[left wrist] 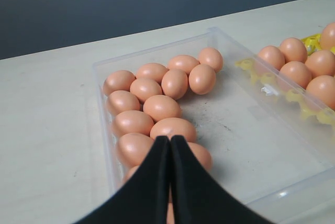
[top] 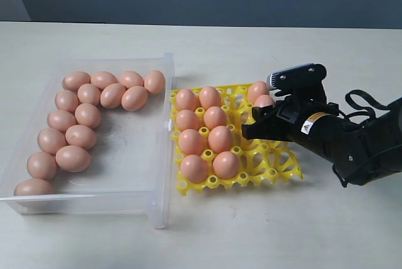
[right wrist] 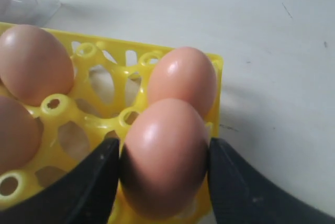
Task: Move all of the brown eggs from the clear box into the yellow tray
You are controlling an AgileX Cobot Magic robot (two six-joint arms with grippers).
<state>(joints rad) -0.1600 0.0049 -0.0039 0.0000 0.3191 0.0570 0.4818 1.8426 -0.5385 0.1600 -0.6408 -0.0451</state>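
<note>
Holds one smooth, matte, pinkish-brown oval egg in the black right gripper, jaws spread wide and the pads pressing on its broad middle from both sides. Hangs it just above a cup in the outer column of the bright yellow openwork plastic egg tray, close against a second egg already seated in the corner cup; cannot tell whether the two touch. Shows eight more eggs filling the two tray columns nearest the shallow transparent plastic box, and over a dozen loose brown eggs lying in an L along two box walls. Poises the black left gripper above those, fingers pressed together, nothing held.

Judges the egg light, rigid, thin-shelled and slick: likely to crack under a hard squeeze and to squirt out of a grip set near either tip. Calls for a hold across the widest girth, with gentle pressure and the long axis upright to drop end-first into a cup. Warns of rolling: probably shifts the loose neighbours in the box when one lifts.
</note>
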